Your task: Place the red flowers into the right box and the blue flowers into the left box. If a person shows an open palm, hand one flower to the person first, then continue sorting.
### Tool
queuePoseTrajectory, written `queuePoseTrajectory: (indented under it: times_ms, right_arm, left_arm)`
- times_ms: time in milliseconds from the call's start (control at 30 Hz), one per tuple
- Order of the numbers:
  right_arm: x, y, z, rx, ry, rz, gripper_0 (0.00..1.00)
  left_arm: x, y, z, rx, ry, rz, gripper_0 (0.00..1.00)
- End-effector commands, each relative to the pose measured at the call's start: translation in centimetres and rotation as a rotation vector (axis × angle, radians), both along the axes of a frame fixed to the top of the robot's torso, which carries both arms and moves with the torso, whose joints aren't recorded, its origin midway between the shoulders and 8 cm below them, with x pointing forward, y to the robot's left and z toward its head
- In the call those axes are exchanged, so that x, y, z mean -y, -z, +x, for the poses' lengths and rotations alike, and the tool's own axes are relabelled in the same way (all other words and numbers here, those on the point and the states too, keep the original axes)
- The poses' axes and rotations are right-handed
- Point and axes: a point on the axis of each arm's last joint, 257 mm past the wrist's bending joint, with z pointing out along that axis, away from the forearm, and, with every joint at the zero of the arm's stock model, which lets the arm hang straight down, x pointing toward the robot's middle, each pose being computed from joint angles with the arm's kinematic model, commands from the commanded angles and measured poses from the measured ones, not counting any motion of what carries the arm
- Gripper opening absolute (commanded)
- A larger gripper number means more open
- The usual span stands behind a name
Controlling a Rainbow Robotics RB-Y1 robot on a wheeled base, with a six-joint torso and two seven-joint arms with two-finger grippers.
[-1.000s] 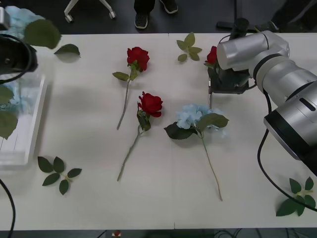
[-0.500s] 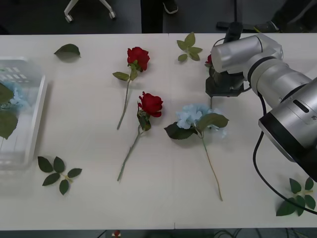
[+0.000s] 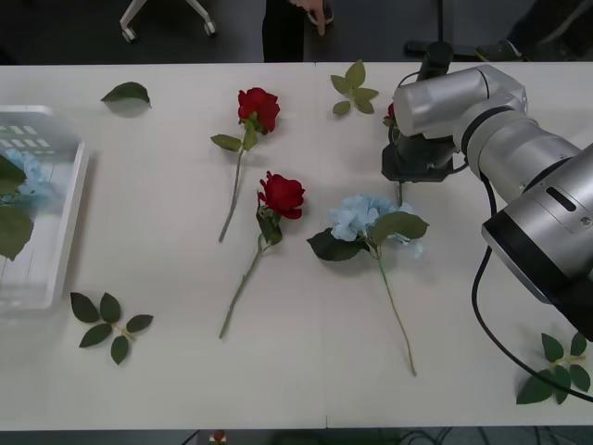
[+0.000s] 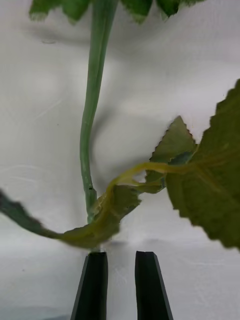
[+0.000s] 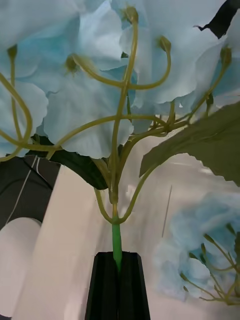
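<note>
Two red flowers (image 3: 258, 105) (image 3: 281, 194) and a blue flower (image 3: 363, 215) lie mid-table. A third red flower (image 3: 397, 109) lies partly under my right arm (image 3: 454, 97) at the far right. Its green stem (image 4: 90, 140) runs on under my right gripper (image 4: 121, 257), whose black fingers stand a narrow gap apart with nothing between them. My left gripper (image 5: 118, 256) is shut on the stem of a blue flower (image 5: 100, 90), held above another blue bloom (image 5: 200, 250). The left box (image 3: 65, 232) at the table's left edge holds blue flowers (image 3: 23, 176). The right box is out of view.
Loose leaf sprigs lie at the far left (image 3: 125, 93), far middle (image 3: 352, 88), near left (image 3: 107, 324) and near right (image 3: 556, 371). A person (image 3: 283, 28) stands beyond the far edge with a hand (image 3: 315, 9) hanging down.
My left arm, holding its blue flower, has left the front view at the far left. My right arm has shifted slightly left over the red flower. A hand has appeared at the top.
</note>
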Motion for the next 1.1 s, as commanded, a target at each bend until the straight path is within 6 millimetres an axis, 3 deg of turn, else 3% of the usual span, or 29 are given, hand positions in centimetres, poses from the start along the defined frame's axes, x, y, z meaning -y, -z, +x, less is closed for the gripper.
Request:
queuePoseTrajectory:
  times_ms: [33,100,400,433,500,533,567,600,633,667,700,800,833,933,1100]
  right_arm:
    - [-2.4,-2.0,1.0,0.03,0.023,0.042,0.09]
    - [-2.4,-1.9,0.9,0.026,0.025,0.042,0.0]
    - [-2.2,-1.6,0.4,0.006,0.029,0.036,0.0]
    - [-2.2,-1.7,0.4,0.006,0.024,0.033,0.0]
    - [-2.2,-1.6,0.3,0.003,0.026,0.038,0.0]
    - [-2.3,-1.7,0.4,0.004,0.024,0.038,0.0]
    - [-2.2,-1.7,0.3,0.002,0.024,0.036,0.0]
    - [-2.2,-1.7,0.3,0.0,0.023,0.035,0.0]
    - [-2.2,-1.7,0.2,-0.001,0.02,0.035,0.18]
    - [-2.4,-1.8,0.3,-0.002,0.019,0.04,0.57]
    - [-2.4,-2.0,0.3,-0.002,0.021,0.047,0.74]
    - [-2.4,-2.9,0.4,-0.009,0.025,0.065,0.74]
    - [-2.4,-3.3,0.4,-0.014,0.024,0.068,0.97]
    - [-2.4,-4.2,0.4,-0.021,0.019,0.068,1.0]
    - [-3.0,-4.9,0.9,-0.004,-0.003,0.077,1.0]
  left_arm:
    - [0.2,0.3,0.3,0.009,0.022,0.02,0.0]
    - [0.3,0.9,0.1,0.002,0.02,0.021,0.0]
    - [1.4,2.6,0.1,-0.008,0.027,0.01,0.0]
    - [1.3,2.5,0.2,-0.005,0.028,0.013,0.04]
    - [1.4,2.3,0.2,-0.004,0.031,0.015,0.26]
    - [1.6,2.5,0.3,-0.006,0.035,0.012,0.31]
    - [1.8,2.4,0.4,-0.005,0.041,0.016,0.47]
    - [1.9,2.5,0.4,-0.006,0.042,0.017,0.52]
    - [1.9,2.3,0.4,-0.007,0.046,0.021,0.6]
    - [2.1,2.3,0.4,-0.008,0.051,0.025,0.68]
    - [2.1,2.4,0.3,-0.013,0.051,0.027,0.74]
    - [2.8,1.9,-0.1,-0.048,0.058,0.017,0.82]
    - [3.2,1.2,-0.4,-0.064,0.057,0.01,0.83]
    - [4.6,-0.5,-1.4,-0.106,0.062,-0.011,0.83]
    - [8.8,-4.6,-2.8,-0.127,0.126,-0.071,0.83]
